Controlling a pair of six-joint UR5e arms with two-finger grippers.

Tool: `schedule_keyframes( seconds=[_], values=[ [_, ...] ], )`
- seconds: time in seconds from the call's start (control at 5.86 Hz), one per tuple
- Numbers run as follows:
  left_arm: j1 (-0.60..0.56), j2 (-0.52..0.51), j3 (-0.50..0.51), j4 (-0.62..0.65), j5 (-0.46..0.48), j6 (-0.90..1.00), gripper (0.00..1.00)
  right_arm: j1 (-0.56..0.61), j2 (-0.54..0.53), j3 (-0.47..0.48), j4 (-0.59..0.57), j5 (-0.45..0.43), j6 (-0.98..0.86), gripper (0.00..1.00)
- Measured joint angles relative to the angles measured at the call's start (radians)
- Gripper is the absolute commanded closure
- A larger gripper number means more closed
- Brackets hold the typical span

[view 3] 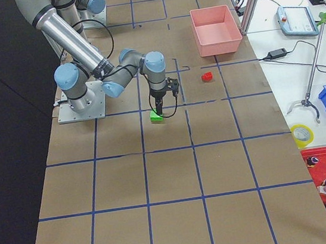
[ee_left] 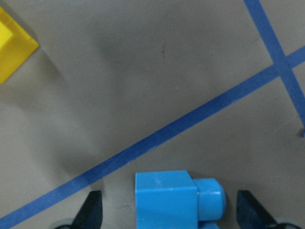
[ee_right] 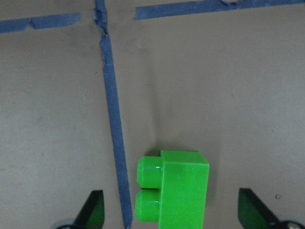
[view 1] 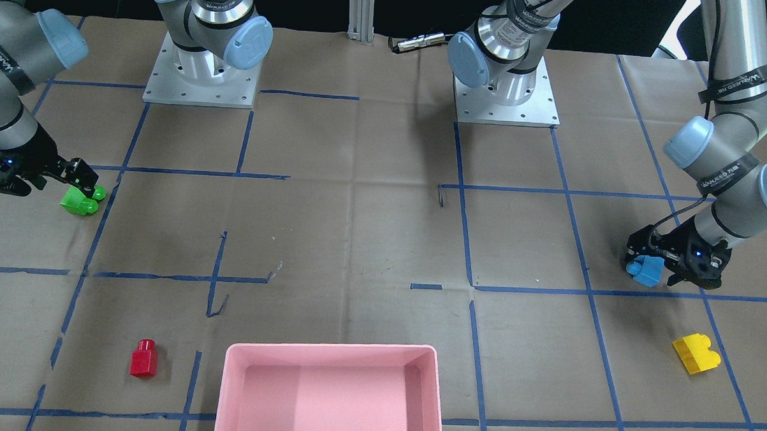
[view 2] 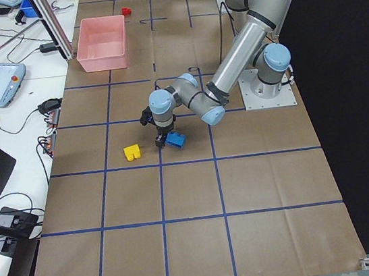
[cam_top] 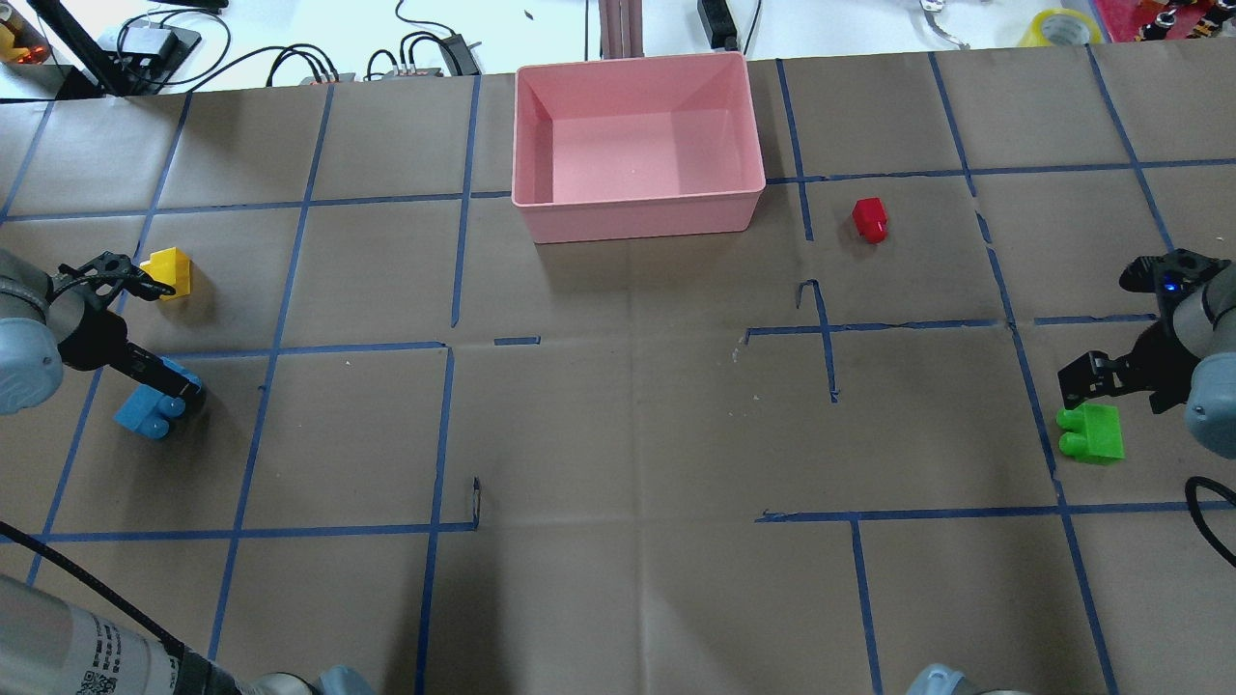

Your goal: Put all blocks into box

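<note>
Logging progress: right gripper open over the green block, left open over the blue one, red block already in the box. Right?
No: the red block lies on the table beside the box, which holds nothing, as the overhead view shows. The rest stands.

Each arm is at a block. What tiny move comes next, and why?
Probably closing the left jaws, while the right gripper still lowers to its block. In the wrist views the left jaws stand open either side of the blue block, the right jaws either side of the green block, neither touching yet. The box is empty.
</note>
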Motion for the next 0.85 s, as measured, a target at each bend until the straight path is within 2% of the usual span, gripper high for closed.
schedule_keyframes(
  seconds=[0.51, 0.85],
  values=[
    [0.016, 0.000, -0.008, -0.001, 0.001, 0.032, 0.24, -0.015, 0.057, 0.010, -0.026, -0.009, 0.000, 0.01],
    [0.014, 0.012, -0.006, -0.001, 0.001, 0.032, 0.42, -0.015, 0.064, 0.015, -0.029, -0.025, 0.001, 0.01]
  ],
)
